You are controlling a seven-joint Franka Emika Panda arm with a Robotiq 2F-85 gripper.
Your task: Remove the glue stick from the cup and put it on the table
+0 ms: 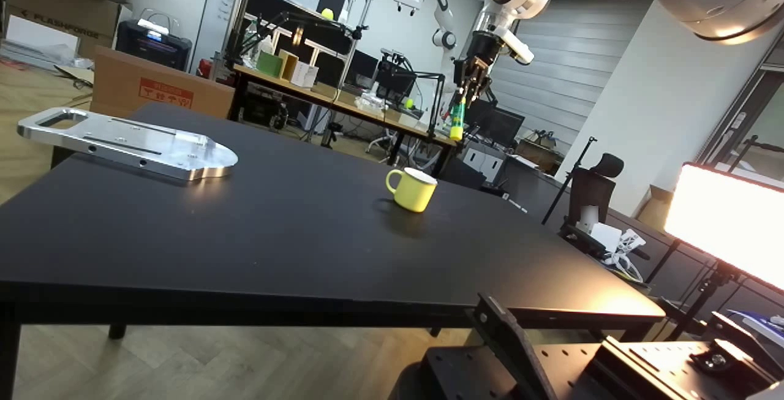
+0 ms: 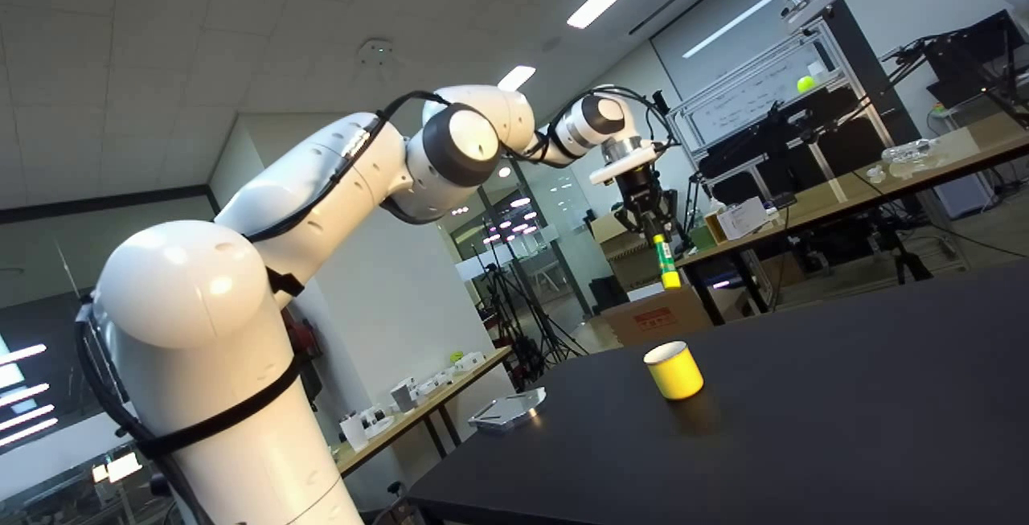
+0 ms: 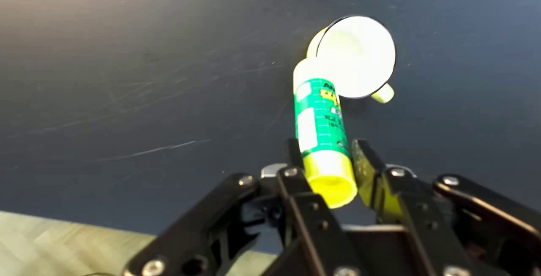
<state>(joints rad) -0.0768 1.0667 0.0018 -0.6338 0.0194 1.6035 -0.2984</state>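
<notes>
The glue stick (image 1: pixel 457 121) is a slim green cylinder with yellow ends. My gripper (image 3: pixel 325 153) is shut on its upper yellow end and holds it in the air, slightly tilted, lower end down. It also shows in an exterior view (image 2: pixel 666 260). The cup (image 1: pixel 413 190), a yellow mug with a pale inside, stands upright on the black table (image 1: pixel 275 234). In the wrist view the glue stick's far end overlaps the edge of the cup (image 3: pixel 363 56). In both exterior views the stick hangs above the cup's height, apart from it. The cup's handle is hidden in an exterior view (image 2: pixel 674 372).
A silver metal plate with a handle slot (image 1: pixel 131 143) lies at one end of the table; it also shows in an exterior view (image 2: pixel 506 411). A bright light panel (image 1: pixel 729 222) stands beside the table. A cardboard box (image 1: pixel 159 84) stands behind the table.
</notes>
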